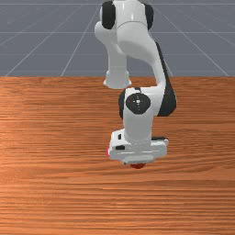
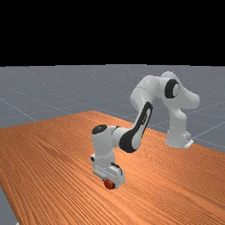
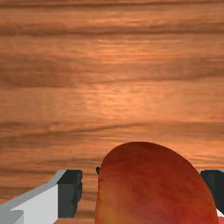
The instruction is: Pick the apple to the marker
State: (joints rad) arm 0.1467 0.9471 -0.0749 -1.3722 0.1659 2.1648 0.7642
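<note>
Red going golden on one flank, the apple [image 2: 109, 184] sits low beneath the gripper [image 3: 141, 192], at its near side in the front view. The fingers [image 3: 70, 192] stand apart with the fruit between them; wood shows beside one, and I can't tell whether the other touches. I'd centre the grip, so closing doesn't shove the fruit sideways, then squeeze evenly around its fat middle and lift straight up. That pinkish-red patch [image 1: 108, 151] poking out at the front view's left may be the marker, so I'd carry gently that way. Streaky grain crosses the orange-brown table [image 1: 46, 197] from left to right. The arm [image 1: 137, 39] rises from its far side, and past it lies grey floor [image 2: 30, 96] ruled with pale lines.
</note>
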